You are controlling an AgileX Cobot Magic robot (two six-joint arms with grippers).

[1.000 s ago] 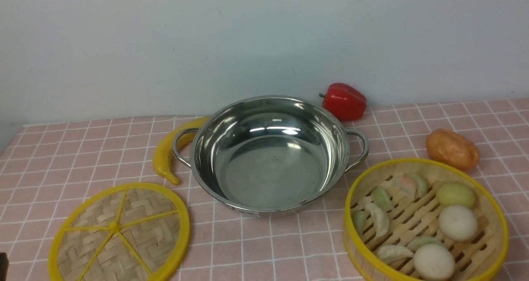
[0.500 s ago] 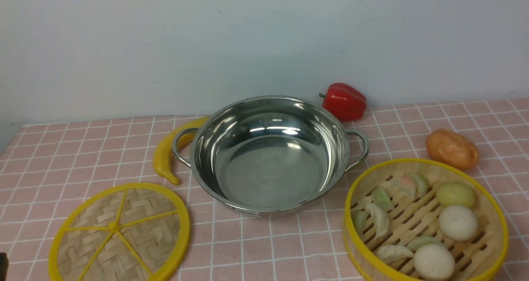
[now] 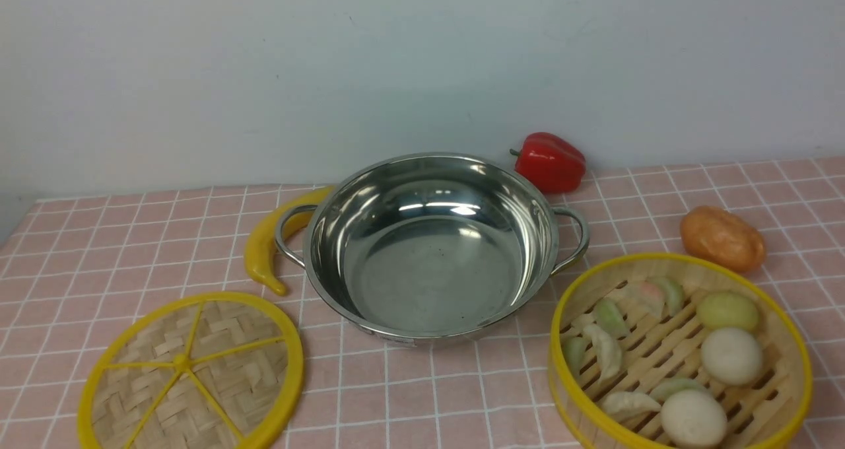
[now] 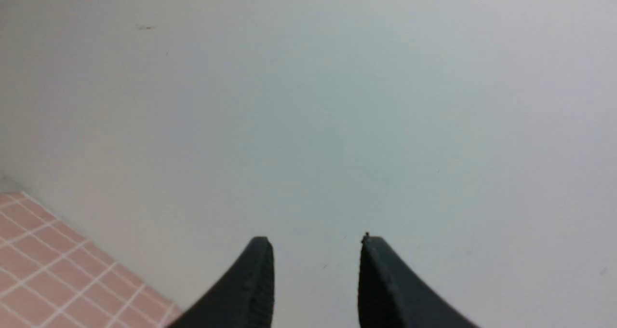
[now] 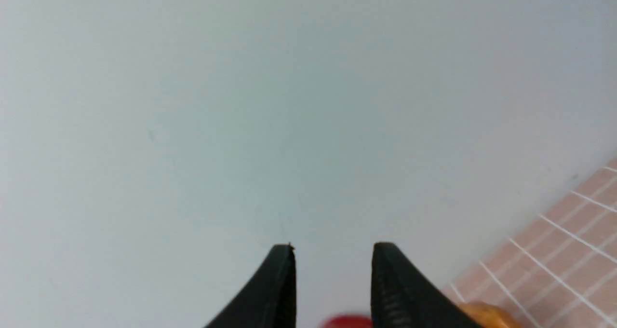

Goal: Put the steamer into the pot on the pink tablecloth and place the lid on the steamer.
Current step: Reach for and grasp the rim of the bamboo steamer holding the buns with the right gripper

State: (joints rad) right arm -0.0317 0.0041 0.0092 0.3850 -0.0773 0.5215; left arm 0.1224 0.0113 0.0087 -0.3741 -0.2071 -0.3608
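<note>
While the steamer sits on the pink tablecloth toward the right gripper, beside the pot, the lid lies flat toward the left gripper. Both grippers face the wall, jaws parted, holding nothing.

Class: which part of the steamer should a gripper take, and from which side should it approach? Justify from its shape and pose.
Probably the steamer's right-hand wall, pinched with one finger inside and one outside, descending from above. It stands upright and open-topped, looks too wide to span, and the pot crowds its left.
</note>
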